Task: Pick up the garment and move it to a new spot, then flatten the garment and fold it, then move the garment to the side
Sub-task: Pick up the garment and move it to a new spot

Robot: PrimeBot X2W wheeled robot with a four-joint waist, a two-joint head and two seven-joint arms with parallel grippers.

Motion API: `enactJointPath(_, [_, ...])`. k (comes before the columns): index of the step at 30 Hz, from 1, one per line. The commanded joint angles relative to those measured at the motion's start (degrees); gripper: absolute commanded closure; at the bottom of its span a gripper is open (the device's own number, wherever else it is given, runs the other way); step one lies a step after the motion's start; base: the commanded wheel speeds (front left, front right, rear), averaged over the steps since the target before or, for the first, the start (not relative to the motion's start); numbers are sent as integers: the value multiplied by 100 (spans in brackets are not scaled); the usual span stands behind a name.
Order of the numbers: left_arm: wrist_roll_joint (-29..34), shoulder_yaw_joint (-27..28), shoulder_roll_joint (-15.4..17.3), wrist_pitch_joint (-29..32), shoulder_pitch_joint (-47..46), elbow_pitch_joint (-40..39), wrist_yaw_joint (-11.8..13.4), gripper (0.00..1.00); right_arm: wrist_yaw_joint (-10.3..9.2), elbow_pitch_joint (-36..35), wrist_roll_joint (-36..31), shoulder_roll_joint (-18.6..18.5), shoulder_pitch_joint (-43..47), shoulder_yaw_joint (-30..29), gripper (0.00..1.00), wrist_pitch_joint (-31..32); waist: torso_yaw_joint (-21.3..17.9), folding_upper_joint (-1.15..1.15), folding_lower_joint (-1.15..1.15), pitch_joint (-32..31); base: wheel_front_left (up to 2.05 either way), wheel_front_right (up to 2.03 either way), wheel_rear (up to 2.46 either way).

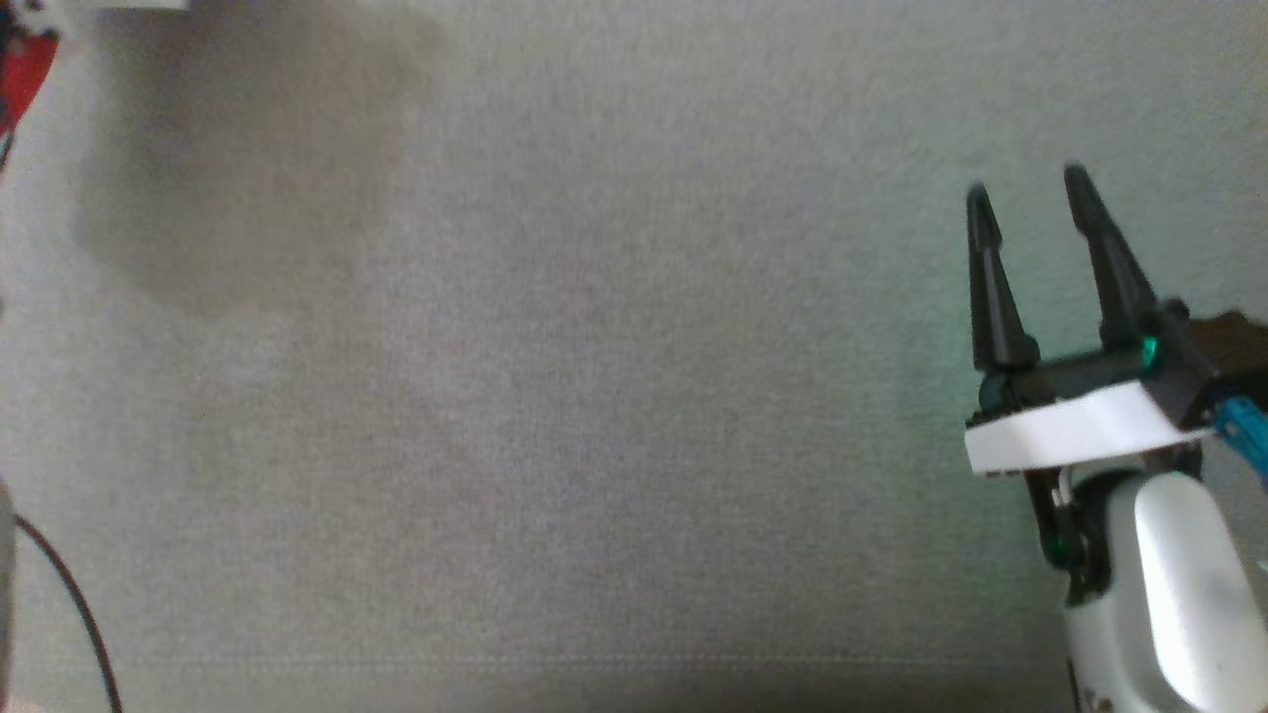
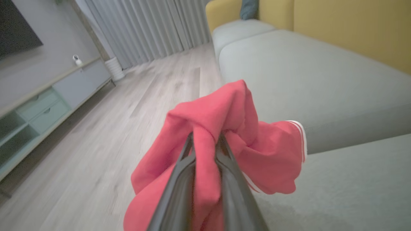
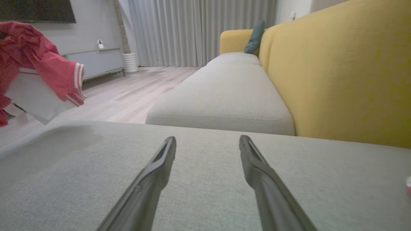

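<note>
The garment (image 2: 224, 128) is red with white stripes on a cuff. My left gripper (image 2: 205, 141) is shut on a fold of it and holds it bunched up in the air above the grey sofa seat (image 2: 321, 80). From the right wrist view, the garment (image 3: 32, 57) hangs at the far left with the left arm's white block under it. A sliver of the red garment (image 1: 25, 69) shows at the head view's top left corner. My right gripper (image 1: 1030, 213) stands open over the grey cushion (image 1: 594, 396) at the right, nothing between its fingers (image 3: 160, 166).
A yellow sofa back (image 3: 337, 70) with a teal pillow (image 3: 255, 38) runs along the right. Wooden floor (image 2: 96, 128), a low TV cabinet (image 2: 48, 99) and grey curtains (image 3: 192, 32) lie beyond the seat's edge. A dark cable (image 1: 69, 604) hangs at the head view's lower left.
</note>
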Motion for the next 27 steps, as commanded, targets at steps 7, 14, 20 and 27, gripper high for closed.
enactJointPath(7, [-250,-690,-445,21,-51,-894,-51,100,37,126,290,-4,445,-202,0,-205,-305,0,0,-1346,0,0,0])
enactJointPath(14, [-1067,-1611,-1020,280,984,-2123,-54,100,37,205,427,-4,755,-372,0,-272,-535,0,0,-1471,0,0,0])
enactJointPath(20, [-1417,-2023,-1429,184,2387,-2635,19,100,37,253,521,-4,804,-289,0,-346,-772,0,0,-1266,0,0,0])
enactJointPath(27, [-1462,-2496,-1699,-154,3551,-2456,261,100,37,344,586,-4,726,-178,0,-440,-956,0,0,-1090,0,0,0])
